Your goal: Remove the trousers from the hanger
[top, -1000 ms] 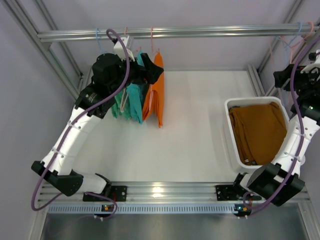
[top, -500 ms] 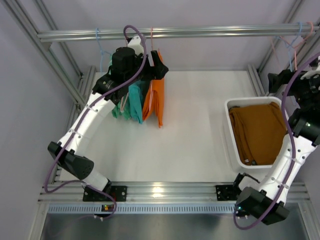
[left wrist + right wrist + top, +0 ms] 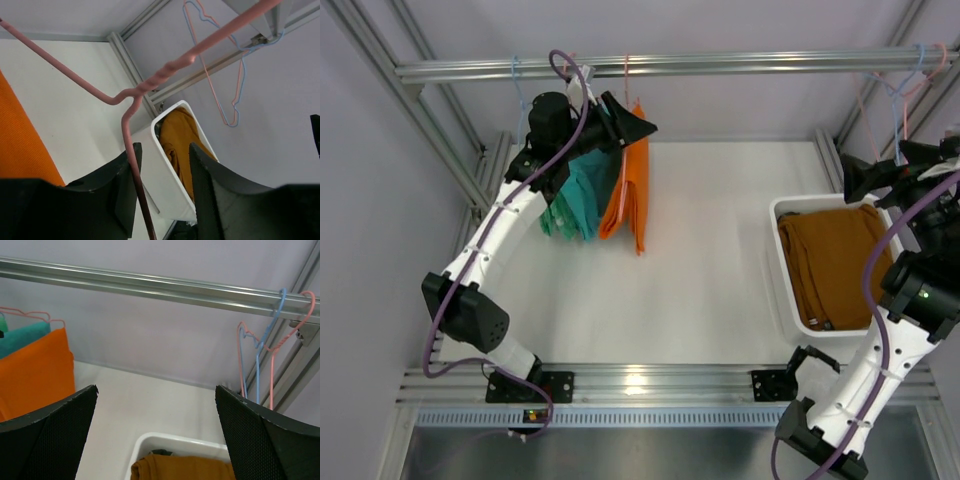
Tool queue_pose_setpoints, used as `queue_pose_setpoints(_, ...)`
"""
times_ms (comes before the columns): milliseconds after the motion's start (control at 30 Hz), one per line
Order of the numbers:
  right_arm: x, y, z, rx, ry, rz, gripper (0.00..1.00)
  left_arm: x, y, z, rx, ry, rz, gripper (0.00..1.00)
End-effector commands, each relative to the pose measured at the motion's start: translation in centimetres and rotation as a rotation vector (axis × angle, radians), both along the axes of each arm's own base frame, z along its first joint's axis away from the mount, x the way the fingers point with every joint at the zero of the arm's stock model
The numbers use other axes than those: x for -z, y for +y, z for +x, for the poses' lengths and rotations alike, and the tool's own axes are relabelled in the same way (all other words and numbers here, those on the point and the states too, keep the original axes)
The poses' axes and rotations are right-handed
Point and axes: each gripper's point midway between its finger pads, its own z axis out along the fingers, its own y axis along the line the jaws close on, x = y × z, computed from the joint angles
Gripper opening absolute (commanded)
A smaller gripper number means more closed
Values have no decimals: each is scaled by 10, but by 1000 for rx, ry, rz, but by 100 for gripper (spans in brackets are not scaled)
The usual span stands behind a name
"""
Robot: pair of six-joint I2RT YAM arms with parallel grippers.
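The orange trousers (image 3: 632,190) hang on a pink hanger (image 3: 165,70) from the rail, with the teal trousers (image 3: 582,195) and a green pair (image 3: 550,218) hanging left of them. My left gripper (image 3: 628,122) is up at the top of the orange pair. In the left wrist view it (image 3: 162,170) is open, with the pink hanger wire running between the jaws against the left finger. The brown trousers (image 3: 835,265) lie in the white bin (image 3: 782,290). My right gripper (image 3: 873,172) is wide open and empty above the bin's far end. The yellow-and-dark pair is out of view.
The metal rail (image 3: 720,65) crosses the back. Empty pink and blue hangers (image 3: 905,90) hang at its right end, close to my right arm, and also show in the right wrist view (image 3: 260,355). Frame posts stand at both back corners.
My left gripper has shifted along the rail and turned onto the orange pair's hanger, and the teal trousers have swung. My right arm has lifted its gripper.
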Motion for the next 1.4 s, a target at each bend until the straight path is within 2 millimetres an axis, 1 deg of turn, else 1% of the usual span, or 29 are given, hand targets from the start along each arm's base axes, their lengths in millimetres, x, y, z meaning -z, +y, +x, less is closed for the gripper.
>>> queue_pose_setpoints(0, -4, 11, -7, -48, -2, 29, 99, -42, 1, -3, 60, -64, -151, 46)
queue_pose_setpoints(33, -2, 11, -7, -49, 3, 31, 100, -43, 0, -3, 63, -60, -157, 40)
queue_pose_setpoints(100, -1, 11, -6, -53, 6, 29, 100, -48, 1, -5, 65, -68, -163, 33)
queue_pose_setpoints(133, -1, 12, -6, -58, 8, 29, 99, -53, 1, -8, 70, -63, -177, 22)
queue_pose_setpoints(300, -2, 16, -7, -83, 2, 30, 99, -63, 1, -10, 73, -71, -203, 0)
queue_pose_setpoints(400, 2, 24, -8, -135, 17, 40, 99, -78, 0, -14, 80, -89, -242, 0)
queue_pose_setpoints(433, 2, 26, -9, -148, 14, 39, 99, -89, 1, -16, 77, -109, -256, 0)
queue_pose_setpoints(467, 2, 29, -11, -159, 6, 36, 99, -94, 0, -18, 78, -120, -261, 0)
queue_pose_setpoints(600, 3, 38, -16, -208, -18, 8, 99, -121, -10, -35, 91, -185, -279, 0)
queue_pose_setpoints(667, 4, 39, -16, -221, -24, -3, 99, -134, -10, -41, 71, -222, -280, 0)
queue_pose_setpoints(700, 6, 41, -16, -232, -17, -4, 99, -137, -15, -47, 77, -231, -281, 0)
queue_pose_setpoints(733, 7, 41, -16, -236, -18, -9, 100, -142, -16, -52, 73, -253, -279, 0)
queue_pose_setpoints(767, 9, 42, -17, -242, -18, -17, 99, -143, -17, -51, 53, -250, -277, 0)
queue_pose_setpoints(833, 12, 47, -19, -268, -13, -26, 100, -151, -22, -62, 50, -274, -275, 0)
queue_pose_setpoints(867, 13, 49, -20, -274, -17, -34, 99, -152, -23, -61, 28, -274, -276, 0)
queue_pose_setpoints(900, 15, 50, -20, -282, -13, -35, 99, -150, -30, -67, 36, -262, -270, 0)
queue_pose_setpoints(933, 17, 52, -21, -291, -10, -36, 100, -153, -31, -71, 29, -269, -271, 0)
queue_pose_setpoints(967, 20, 53, -20, -299, -5, -41, 100, -151, -33, -72, 18, -267, -256, 0)
queue_pose_setpoints(1000, 24, 54, -20, -302, 11, -28, 99, -145, -39, -72, -11, -238, -244, 0)
queue_pose_setpoints(1067, 33, 57, -17, -314, 30, -29, 100, -144, -44, -75, -28, -229, -240, 0)
queue_pose_setpoints(1100, 38, 59, -15, -318, 40, -28, 100, -143, -53, -82, -20, -218, -241, 0)
queue_pose_setpoints(1133, 47, 64, -14, -326, 68, -11, 100, -139, -55, -80, -48, -206, -233, 0)
queue_pose_setpoints(1167, 56, 65, -11, -327, 78, -26, 99, -139, -59, -82, -53, -199, -234, 0)
queue_pose_setpoints(1200, 62, 63, -6, -301, 91, -19, 100, -136, -68, -84, -67, -182, -234, 0)
queue_pose_setpoints(1233, 77, 75, -4, -343, 128, -10, 99, -134, -72, -85, -73, -168, -232, 0)
queue_pose_setpoints(1267, 82, 79, -3, -348, 134, -23, 99, -138, -75, -89, -79, -167, -240, 0)
queue_pose_setpoints(1300, 90, 78, 2, -315, 148, -23, 99, -134, -86, -92, -75, -148, -237, 0)
queue_pose_setpoints(1333, 106, 95, 3, -371, 183, -18, 100, -131, -86, -86, -116, -135, -233, 0)
queue_pose_setpoints(1367, 111, 101, 2, -379, 185, -19, 100, -140, -86, -89, -130, -142, -246, 0)
